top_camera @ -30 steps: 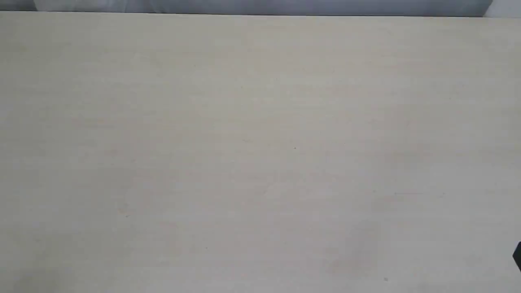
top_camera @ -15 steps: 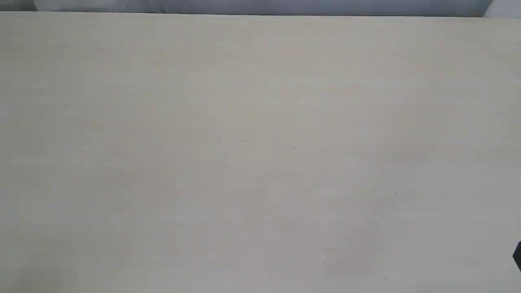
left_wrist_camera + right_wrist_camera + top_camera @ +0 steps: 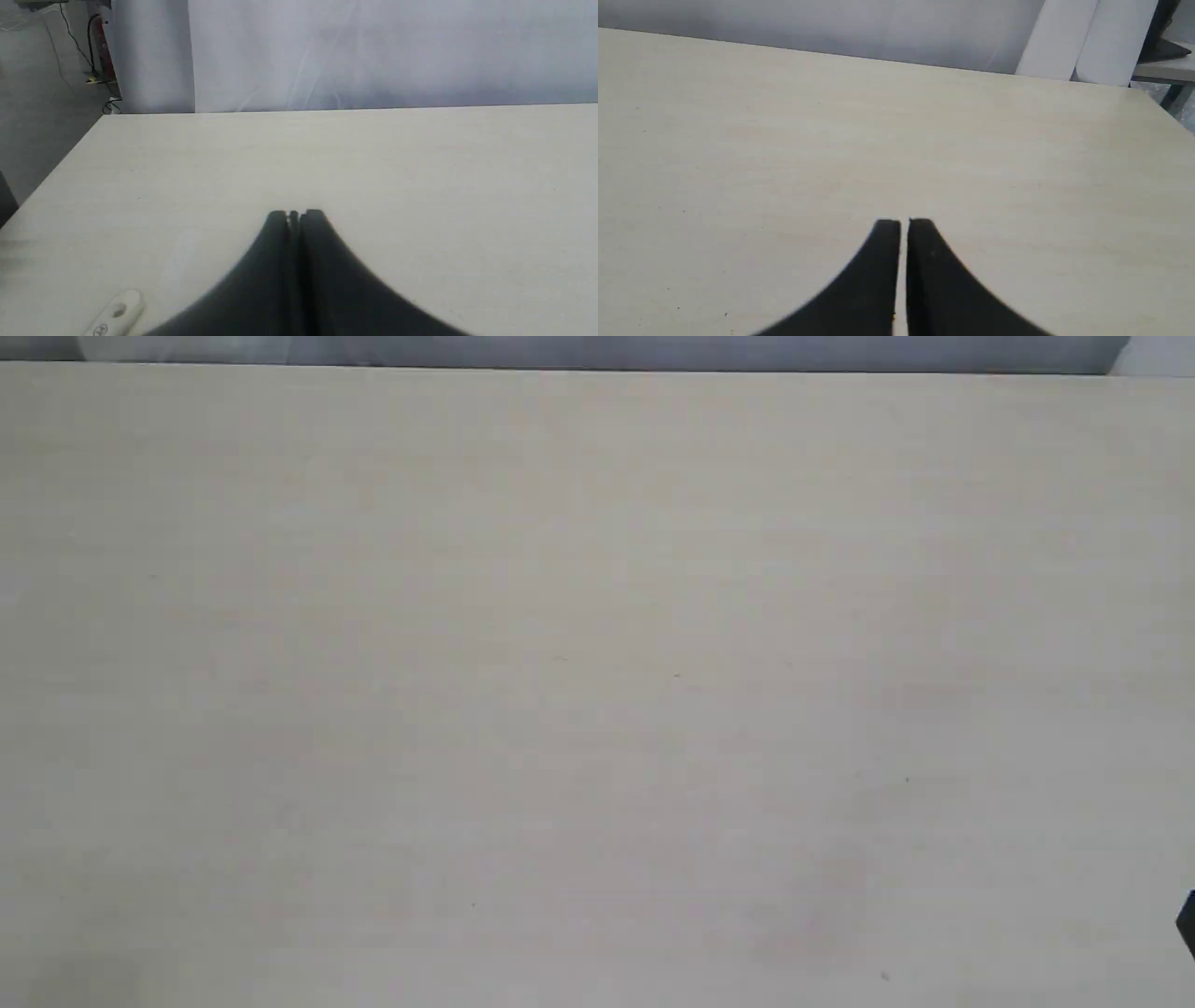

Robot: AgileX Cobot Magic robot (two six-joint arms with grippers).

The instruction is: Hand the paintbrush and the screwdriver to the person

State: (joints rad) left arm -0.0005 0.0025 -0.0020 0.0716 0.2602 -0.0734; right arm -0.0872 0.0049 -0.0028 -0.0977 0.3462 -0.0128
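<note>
**Item 1.** Left gripper [image 3: 294, 215]: two black, tapered fingers [image 3: 275, 235], clenched tip to tip with nothing between them. They hang over the tabletop, not visibly touching it.

**Item 2.** Right gripper [image 3: 903, 223]: two black, tapered fingers [image 3: 885, 252], clenched with only a thin slit between the tips and grasping nothing. They are over a bare stretch of tabletop.

**Item 3.** Small white oblong plastic piece [image 3: 117, 313] with a grey oval mark on its upper face. It lies flat on the tabletop near the left gripper, apart from the fingers, on the side towards the tabletop edge that borders the floor.

**Item 4.** Pale beige wood-grain tabletop [image 3: 597, 616], matt, with a few tiny dark specks.

**Item 5.** Small black shape [image 3: 1187, 924] at the border of the exterior view. Too little of it shows to identify.

**Item 6.** Grey fabric backdrop [image 3: 373, 51], hanging just beyond the tabletop's far edge.

**Item 7.** Two white upright rolls [image 3: 1087, 39], standing past a far corner of the tabletop.

**Item 8.** Grey floor [image 3: 42, 93], with a thin black cable [image 3: 70, 37] running down to it.

**Item 9.** Paintbrush, screwdriver, person: no view shows them, so their place cannot be told.
</note>
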